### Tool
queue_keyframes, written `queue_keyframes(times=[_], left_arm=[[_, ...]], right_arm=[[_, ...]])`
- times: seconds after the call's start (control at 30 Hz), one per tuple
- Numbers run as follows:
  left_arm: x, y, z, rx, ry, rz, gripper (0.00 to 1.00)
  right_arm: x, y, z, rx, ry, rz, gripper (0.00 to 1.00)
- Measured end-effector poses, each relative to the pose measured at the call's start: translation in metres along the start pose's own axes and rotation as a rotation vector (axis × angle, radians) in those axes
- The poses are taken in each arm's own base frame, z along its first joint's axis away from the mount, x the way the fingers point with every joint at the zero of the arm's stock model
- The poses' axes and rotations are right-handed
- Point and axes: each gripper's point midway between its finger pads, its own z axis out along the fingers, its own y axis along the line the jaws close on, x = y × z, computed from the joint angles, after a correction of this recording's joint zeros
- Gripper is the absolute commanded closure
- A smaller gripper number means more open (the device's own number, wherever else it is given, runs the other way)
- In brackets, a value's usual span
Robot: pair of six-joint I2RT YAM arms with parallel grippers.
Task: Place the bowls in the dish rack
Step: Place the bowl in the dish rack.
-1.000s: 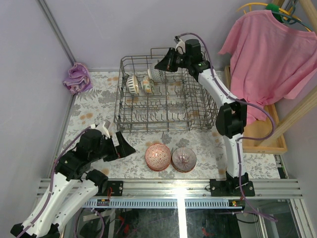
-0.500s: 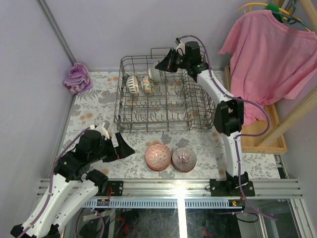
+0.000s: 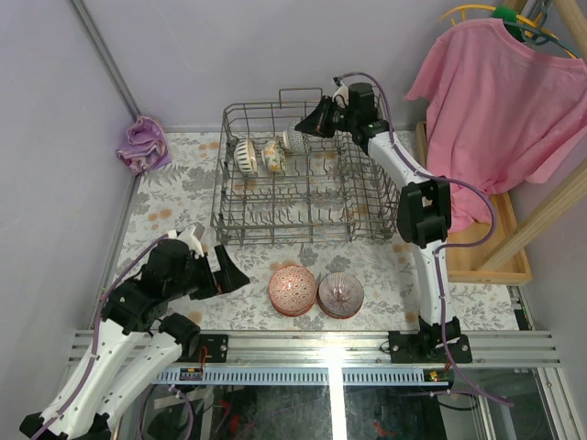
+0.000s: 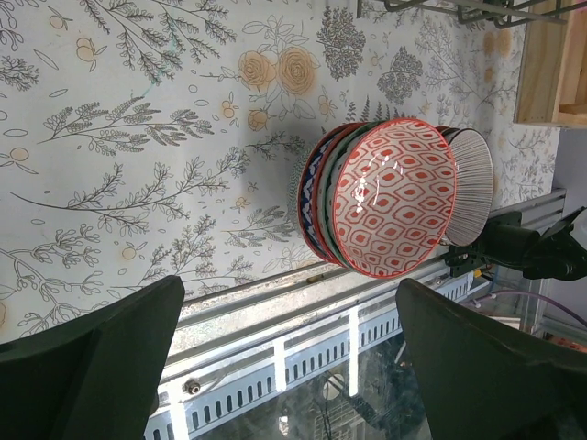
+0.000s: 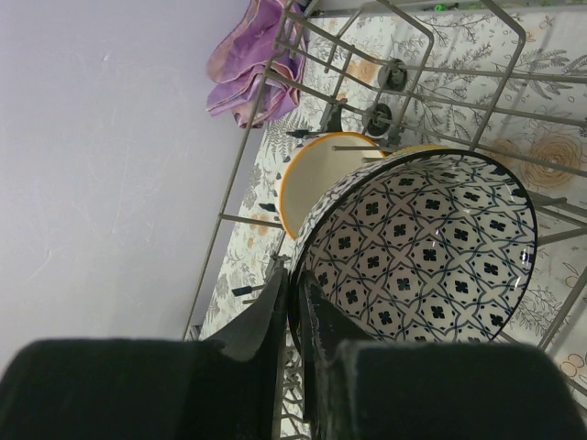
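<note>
Bowls sit in two spots in the overhead view. At lower centre, a stack of red-and-pink patterned ceramic bowls [image 3: 293, 290] touches a greyish-pink bowl [image 3: 340, 294] on the floral-printed counter [image 3: 174, 202], just in front of the large grey wire dish rack [image 3: 275, 240]. Inside the rack, toward its upper left, a dark-striped bowl [image 3: 245, 154] and an orange-floral bowl [image 3: 273, 156] stand on edge side by side.

Just right of them, the right hand [image 3: 305, 126] is closed narrow on the rim of a blue-and-white geometric-patterned bowl [image 5: 422, 247]. It holds the bowl tilted on edge within the rack's wires; whether the bowl rests on the tines cannot be told. Behind it in the wrist view is a cream bowl with an orange rim [image 5: 321, 179].

The left hand [image 4: 284, 367] is spread wide and holds nothing. It sits well above the counter at lower left of the overhead frame, with the red stack near and ahead of its fingers [image 4: 92, 357].

A crumpled purple cloth [image 3: 142, 144] lies at the upper left, beside the rack.
</note>
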Motion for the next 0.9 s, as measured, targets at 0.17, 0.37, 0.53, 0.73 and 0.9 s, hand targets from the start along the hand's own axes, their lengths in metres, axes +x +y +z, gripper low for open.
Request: queue_keyframes(times=[0.17,0.37,0.53,0.73,0.9], left_arm=[[0.001,0.002,0.002,-0.010,0.008,0.001,0.00],[0.003,0.005,0.005,-0.021,0.020,0.000,0.00],[0.005,0.007,0.007,-0.027,0.028,-0.002,0.00],[0.005,0.007,0.007,-0.029,0.029,-0.002,0.00],[0.005,0.008,0.008,-0.036,0.037,0.001,0.00]], right_arm=[[0.005,-0.006,0.005,-0.017,0.014,0.014,1.00],[0.008,-0.011,0.007,-0.021,0.012,0.024,1.00],[0.015,-0.015,0.008,-0.043,0.024,0.040,1.00],[0.019,-0.020,0.010,-0.050,0.019,0.052,1.00],[0.021,-0.028,0.009,-0.044,0.018,0.059,0.96]])
